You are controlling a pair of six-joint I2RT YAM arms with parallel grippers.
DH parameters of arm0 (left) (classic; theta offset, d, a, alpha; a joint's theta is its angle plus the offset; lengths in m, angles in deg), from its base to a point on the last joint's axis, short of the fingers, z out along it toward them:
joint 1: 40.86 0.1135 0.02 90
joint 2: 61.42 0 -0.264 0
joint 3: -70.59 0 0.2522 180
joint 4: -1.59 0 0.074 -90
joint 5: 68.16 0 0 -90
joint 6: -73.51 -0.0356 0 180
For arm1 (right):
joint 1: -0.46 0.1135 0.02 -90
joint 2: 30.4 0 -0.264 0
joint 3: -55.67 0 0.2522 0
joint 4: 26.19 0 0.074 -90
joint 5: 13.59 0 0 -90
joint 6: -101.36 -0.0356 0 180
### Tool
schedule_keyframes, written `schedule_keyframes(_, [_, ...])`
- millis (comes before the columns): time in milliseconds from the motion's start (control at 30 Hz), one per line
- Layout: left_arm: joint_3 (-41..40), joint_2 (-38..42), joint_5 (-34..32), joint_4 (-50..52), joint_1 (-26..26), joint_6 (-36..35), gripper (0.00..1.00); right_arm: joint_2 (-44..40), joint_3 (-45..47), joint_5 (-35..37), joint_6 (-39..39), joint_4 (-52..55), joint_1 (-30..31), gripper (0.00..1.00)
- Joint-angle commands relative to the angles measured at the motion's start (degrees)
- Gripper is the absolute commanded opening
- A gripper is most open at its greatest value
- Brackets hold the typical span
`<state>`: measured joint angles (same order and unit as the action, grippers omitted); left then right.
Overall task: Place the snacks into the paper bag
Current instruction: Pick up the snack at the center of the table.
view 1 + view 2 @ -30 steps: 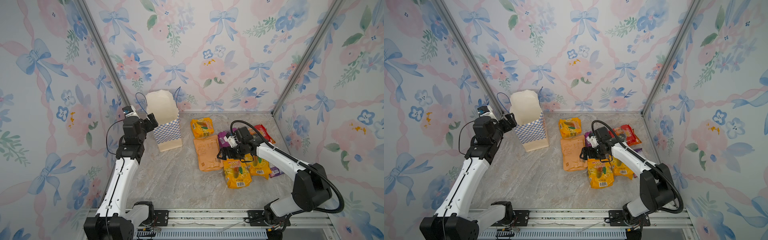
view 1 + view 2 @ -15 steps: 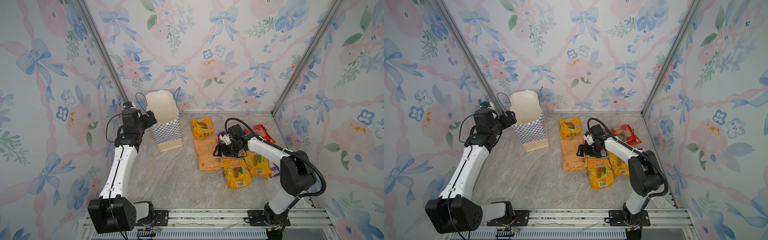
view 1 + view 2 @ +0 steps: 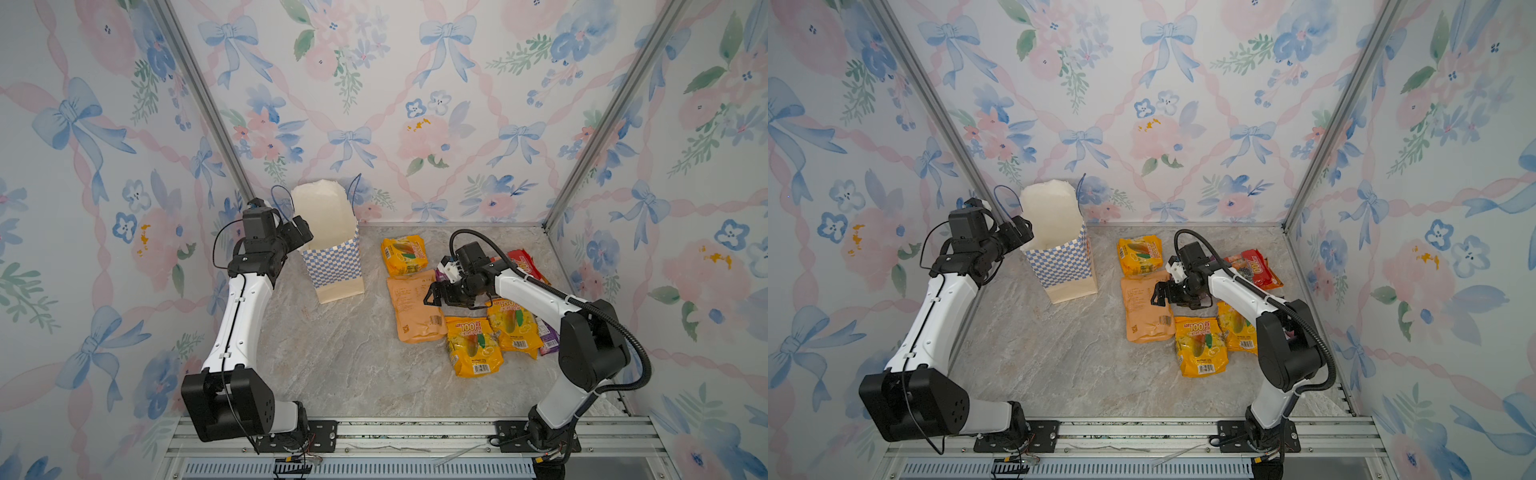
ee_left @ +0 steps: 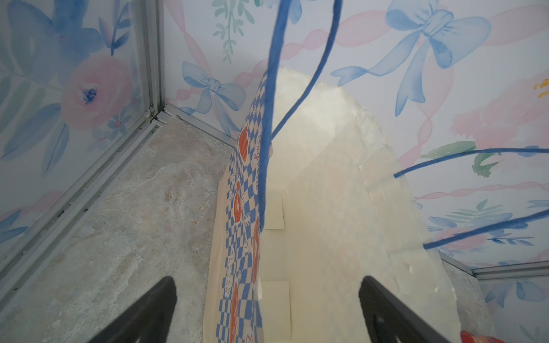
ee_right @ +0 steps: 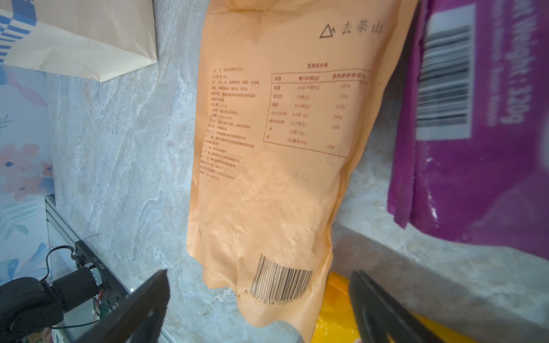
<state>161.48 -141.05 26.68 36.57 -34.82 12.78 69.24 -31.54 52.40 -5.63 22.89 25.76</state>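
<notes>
Here, a marble tabletop [image 3: 332, 365] sits inside floral-papered walls [image 3: 415, 83]; the paper bag [image 3: 334, 266] stands upright near the back, mouth open, its blue cord handles [image 4: 269, 118] raised. The snacks [image 3: 473, 345] lie flat in a cluster well apart from it: an orange-tan pouch [image 3: 415, 309], yellow packs [image 3: 403, 255], a red pack [image 3: 525, 262], and a purple packet [image 3: 547, 337] partly hidden by the right arm [image 3: 536, 291]. The left gripper [image 4: 267, 282] hangs at the bag's rim, jaws spread wide astride one wall; contact is unclear. The right gripper [image 5: 260, 276] hovers just above the orange-tan pouch, jaws equally wide, gripping nothing.
</notes>
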Motion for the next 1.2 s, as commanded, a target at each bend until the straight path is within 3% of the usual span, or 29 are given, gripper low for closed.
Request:
schedule_keyframes(0, [0.6,-0.2,2.2,1.4,0.4,0.2,0.98,0.6,-1.4,0.0,-0.5,1.1,0.3,0.97])
schedule_keyframes(300, [0.9,0.0,4.4,0.7,0.4,-1.8,0.98,0.0,0.0,-0.8,-1.0,-0.2,0.4,0.96])
schedule_keyframes(533, [-1.2,1.2,0.9,0.1,0.5,-1.4,0.98,-0.4,-0.2,-0.7,-0.8,0.1,0.4,0.97])
schedule_keyframes(733, [-0.8,-0.9,2.5,0.2,0.5,-0.4,0.80,-0.5,-0.2,-0.4,-0.8,0.4,0.4,0.96])
schedule_keyframes(933, [-0.8,-0.7,2.7,0.2,0.5,-0.2,0.76,-1.0,0.1,-0.1,-0.6,0.6,0.4,0.96])
schedule_keyframes(1167, [-1.5,-0.7,2.2,0.3,0.5,-0.7,0.65,-1.1,0.2,0.0,-0.8,0.5,0.4,0.96])
